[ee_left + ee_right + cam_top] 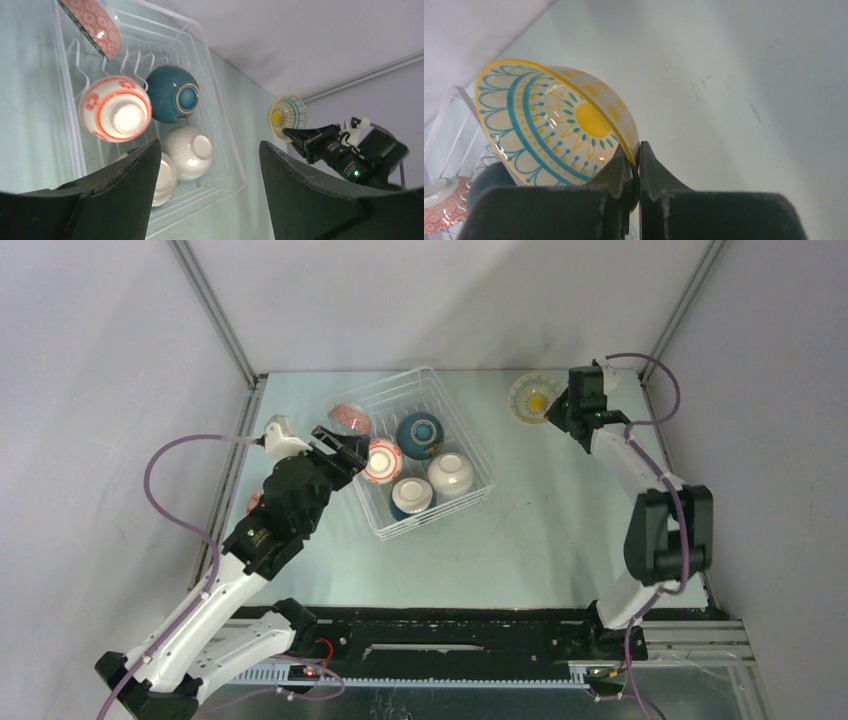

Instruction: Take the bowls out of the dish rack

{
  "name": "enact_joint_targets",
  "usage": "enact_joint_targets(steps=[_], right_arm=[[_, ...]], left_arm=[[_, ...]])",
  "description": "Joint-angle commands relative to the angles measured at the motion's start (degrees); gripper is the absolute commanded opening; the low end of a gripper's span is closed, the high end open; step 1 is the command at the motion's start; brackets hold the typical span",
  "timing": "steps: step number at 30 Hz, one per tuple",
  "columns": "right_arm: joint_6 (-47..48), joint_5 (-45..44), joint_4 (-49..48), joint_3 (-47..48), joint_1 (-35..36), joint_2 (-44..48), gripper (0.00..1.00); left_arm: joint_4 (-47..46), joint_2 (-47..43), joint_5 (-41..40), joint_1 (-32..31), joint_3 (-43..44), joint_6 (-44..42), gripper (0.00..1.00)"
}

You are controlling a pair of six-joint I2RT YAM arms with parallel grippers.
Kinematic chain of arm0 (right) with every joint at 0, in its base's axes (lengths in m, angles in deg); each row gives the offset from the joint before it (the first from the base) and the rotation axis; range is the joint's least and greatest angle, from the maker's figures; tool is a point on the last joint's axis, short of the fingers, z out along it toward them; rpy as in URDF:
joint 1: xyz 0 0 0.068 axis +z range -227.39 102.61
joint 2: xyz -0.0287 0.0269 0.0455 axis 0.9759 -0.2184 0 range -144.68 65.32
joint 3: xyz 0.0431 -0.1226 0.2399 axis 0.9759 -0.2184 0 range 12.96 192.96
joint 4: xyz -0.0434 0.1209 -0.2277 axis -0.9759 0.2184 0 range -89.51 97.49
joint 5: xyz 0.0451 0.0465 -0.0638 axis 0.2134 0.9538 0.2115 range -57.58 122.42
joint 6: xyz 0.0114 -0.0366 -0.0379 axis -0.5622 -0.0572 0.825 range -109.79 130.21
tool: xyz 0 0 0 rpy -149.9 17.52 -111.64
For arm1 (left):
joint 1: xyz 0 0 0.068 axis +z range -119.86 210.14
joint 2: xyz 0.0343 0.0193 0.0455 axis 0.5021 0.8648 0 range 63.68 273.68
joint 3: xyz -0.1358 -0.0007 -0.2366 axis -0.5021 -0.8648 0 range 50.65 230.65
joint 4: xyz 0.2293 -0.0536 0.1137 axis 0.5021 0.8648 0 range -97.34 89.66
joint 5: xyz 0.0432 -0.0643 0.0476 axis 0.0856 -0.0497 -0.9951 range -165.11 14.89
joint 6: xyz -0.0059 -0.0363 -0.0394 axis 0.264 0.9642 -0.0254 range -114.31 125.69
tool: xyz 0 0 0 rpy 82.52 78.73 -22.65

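While the right hand pinched the rim of the yellow bowl at the worktop's far right, well clear of the dish rack, five bowls sat inside awaiting unloading, and the left hand, fingers spread and empty, hovered high above the red-ringed bowl.

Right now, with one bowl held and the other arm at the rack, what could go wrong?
The right gripper pinches the yellow bowl only at its rim; it might slip out.
The open left gripper is high above the wires of the dish rack; on the way down a finger could catch them and drag the rack.
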Motion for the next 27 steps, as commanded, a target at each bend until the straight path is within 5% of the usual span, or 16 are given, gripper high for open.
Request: enact_joint_targets(steps=[1,9,27], right_arm=[[-7.62,11.58,4.28,8.34,-1.57,-7.93,0.0],[-8.5,18.45,7.36,22.94,-2.45,-23.77,0.0],[-5.68,17.32,8.23,34.19,-3.05,-36.58,0.01]], left_arm=[[-2.76,-2.65,-2.55,0.48,-2.31,-12.52,0.76],[-2.32,-3.56,-1.34,0.59,-4.65,-14.6,0.76],[-2.23,2.5,-0.68,0.57,-4.94,-18.18,0.76]])
